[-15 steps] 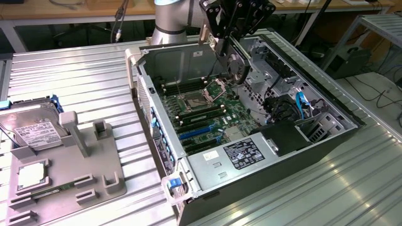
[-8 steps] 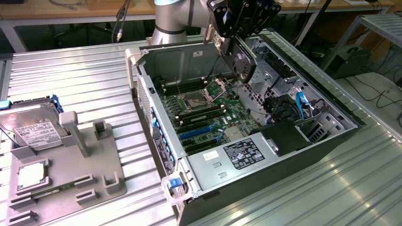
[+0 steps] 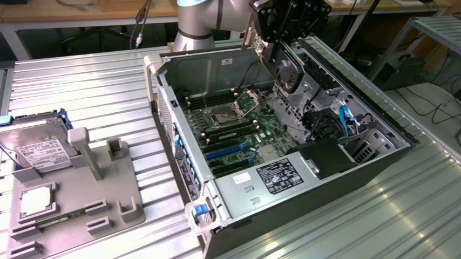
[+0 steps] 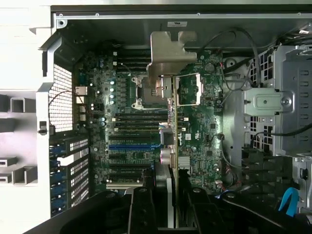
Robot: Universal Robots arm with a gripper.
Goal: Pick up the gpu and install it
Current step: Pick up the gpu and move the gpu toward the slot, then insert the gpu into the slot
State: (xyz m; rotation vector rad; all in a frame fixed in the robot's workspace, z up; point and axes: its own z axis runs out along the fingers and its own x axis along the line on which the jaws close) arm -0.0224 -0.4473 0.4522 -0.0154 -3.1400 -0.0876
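Observation:
My gripper (image 3: 279, 47) is shut on the gpu (image 3: 288, 73), a slim black card whose round fan faces the exterior camera. Its silver end bracket (image 3: 251, 41) points toward the case's rear wall. The card hangs on edge above the open computer case (image 3: 173, 116), over the far part of the green motherboard (image 3: 230, 124). In the wrist view the gpu (image 4: 172, 122) appears edge-on, with the silver bracket (image 4: 168, 53) over the processor socket and the black fingers (image 4: 144, 209) on either side of it. The blue expansion slot (image 4: 134, 146) lies apart from the card's edge.
The case lies on its side on a ribbed metal table (image 3: 86, 91). A power supply (image 3: 277, 175) and drive cage (image 4: 292, 97) fill its other end. At the exterior view's left a grey fixture (image 3: 101, 183) holds a silver hard drive (image 3: 40, 148) and a processor chip (image 3: 36, 200).

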